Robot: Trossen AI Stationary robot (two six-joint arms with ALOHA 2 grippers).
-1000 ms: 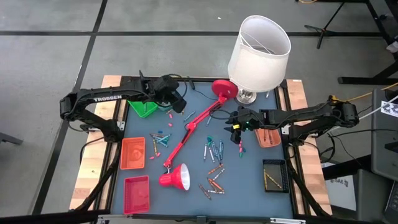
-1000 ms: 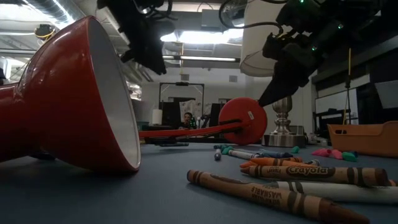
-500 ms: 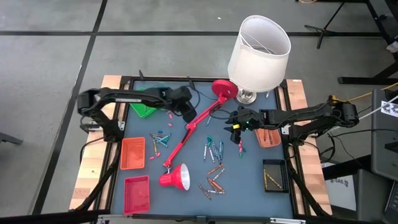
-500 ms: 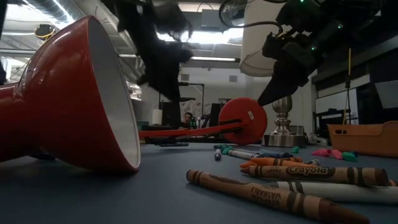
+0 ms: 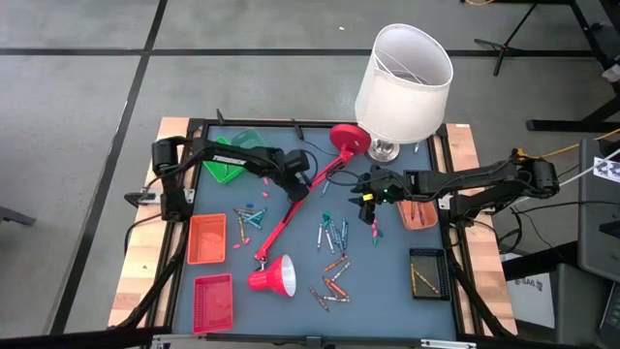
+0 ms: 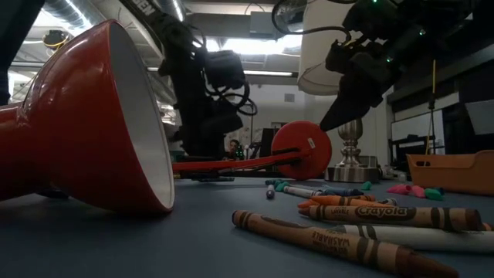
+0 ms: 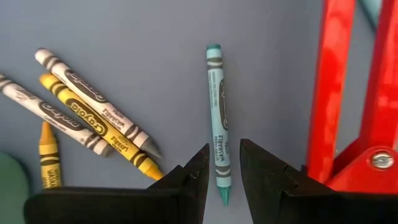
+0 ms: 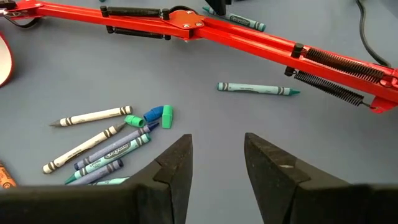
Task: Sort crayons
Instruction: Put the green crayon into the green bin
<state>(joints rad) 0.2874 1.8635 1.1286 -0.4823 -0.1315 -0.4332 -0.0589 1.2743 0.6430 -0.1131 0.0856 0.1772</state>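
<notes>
Left gripper sits upper-left of centre in the high view, just beside the long red lamp arm; fingers parted with a narrow gap, nothing gripped. Left wrist view shows a thin teal paper-wrapped crayon lying flat on the blue-grey table mat, its tip running into that gap; contact unclear. Grey and yellow crayons lie apart at the frame's left, one yellow stub cut off by the gripper body. High view can't resolve any of that.

Mid-frame, a loose scatter of crayons lies on the mat, more below it. Low view shows brown and orange ones up close, labels legible, the red cone lamp shade blocking the left side.

Right gripper hovers right of centre, jaws partly open, empty. Its wrist view shows white, purple and teal crayons plus a lone teal one.
</notes>
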